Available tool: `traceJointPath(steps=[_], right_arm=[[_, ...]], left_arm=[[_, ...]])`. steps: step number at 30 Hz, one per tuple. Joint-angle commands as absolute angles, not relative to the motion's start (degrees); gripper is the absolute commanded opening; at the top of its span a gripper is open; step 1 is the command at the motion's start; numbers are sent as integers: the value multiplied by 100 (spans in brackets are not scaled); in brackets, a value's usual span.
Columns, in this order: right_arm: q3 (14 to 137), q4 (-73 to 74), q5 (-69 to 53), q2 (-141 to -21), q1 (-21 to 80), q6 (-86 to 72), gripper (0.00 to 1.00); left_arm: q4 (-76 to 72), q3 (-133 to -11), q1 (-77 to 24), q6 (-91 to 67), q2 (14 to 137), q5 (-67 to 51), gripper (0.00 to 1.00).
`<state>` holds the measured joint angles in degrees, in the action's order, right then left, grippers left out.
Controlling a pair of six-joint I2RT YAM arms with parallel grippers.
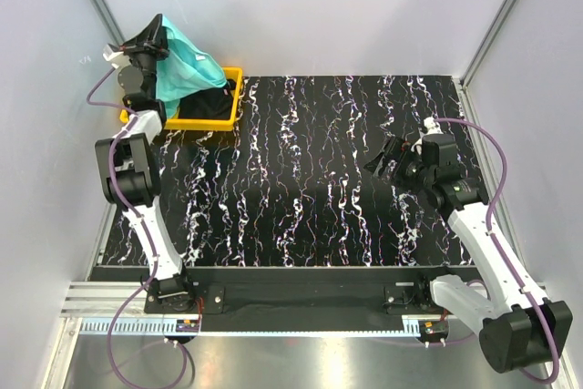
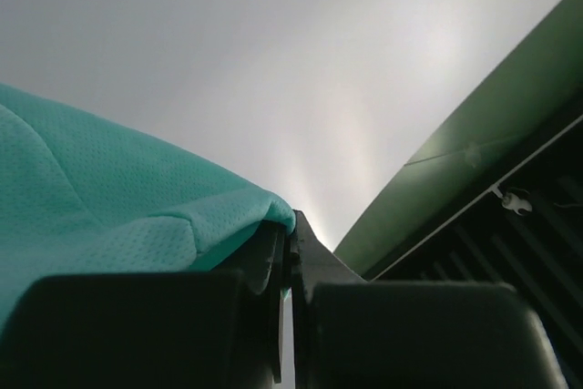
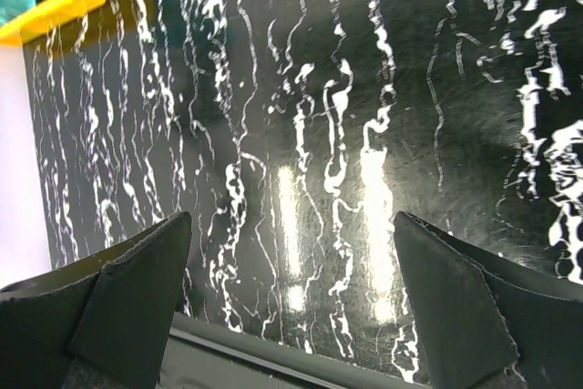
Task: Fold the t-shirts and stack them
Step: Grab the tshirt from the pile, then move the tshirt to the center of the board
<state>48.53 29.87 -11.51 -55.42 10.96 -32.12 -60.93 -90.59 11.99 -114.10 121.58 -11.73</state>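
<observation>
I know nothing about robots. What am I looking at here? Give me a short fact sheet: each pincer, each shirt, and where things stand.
left pincer: shut on a fold of the teal t-shirt, raised at the far left corner
right pincer: open, holding nothing, hovering over the right side of the table
teal t-shirt: hanging from the left pincer, lower end down at the yellow tray
black t-shirt: lying crumpled in the yellow tray
folding: not yet begun
</observation>
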Motion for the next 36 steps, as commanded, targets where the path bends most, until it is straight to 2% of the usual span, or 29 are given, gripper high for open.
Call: traceJointPath(steps=[1, 6, 13, 17, 18, 19, 20, 22, 25, 26, 29, 31, 35, 36], right_arm=[[5115, 2918, -1064, -5537, 1265, -3059, 100], [5063, 2909, -1151, -5467, 1354, -3155, 100], [4983, 2909, -1379, -5370, 1389, -3278, 100], [5010, 2909, -1941, -5370, 1441, -3042, 100], [5036, 2909, -2160, -5396, 1450, -2893, 97], [5132, 2944, -2675, -5483, 1476, -2744, 85], [5194, 2979, -2811, -5545, 1503, -2646, 83], [5343, 3076, -2979, -5677, 1599, -2689, 85], [5493, 3111, -3329, -5809, 1696, -2716, 99], [5493, 3103, -3409, -5818, 1696, -2733, 100], [5379, 3103, -3656, -5827, 1749, -2813, 99], [5221, 3155, -3604, -5775, 1915, -2795, 95], [5177, 3663, -3042, -5844, 3073, -2979, 93], [5168, 3717, -2736, -5871, 3616, -3040, 93]], left_arm=[[-6969, -8956, 1029, -12357, 11620, -993, 0], [-6953, -8973, 862, -12419, 11163, -1300, 0], [-6093, -9228, 739, -11322, 9977, -2108, 0], [-4102, -9430, 528, -9855, 8731, -2959, 0], [-3783, -9492, 449, -9374, 8545, -3058, 0], [-3414, -9431, 222, -9117, 8343, -3119, 0], [-3027, -9318, 89, -8897, 8149, -3146, 0], [-2340, -8704, -382, -8421, 7490, -3050, 0], [-1795, -7693, -1182, -8052, 6717, -2910, 0], [-1575, -7464, -1421, -7929, 6550, -2692, 0], [-1135, -6542, -2283, -7664, 6118, -2479, 0], [-863, -6408, -2809, -7384, 6003, -2312, 0], [-204, -6574, -3094, -6935, 6248, -2232, 0], [-193, -6609, -3094, -6839, 6301, -2241, 0]])
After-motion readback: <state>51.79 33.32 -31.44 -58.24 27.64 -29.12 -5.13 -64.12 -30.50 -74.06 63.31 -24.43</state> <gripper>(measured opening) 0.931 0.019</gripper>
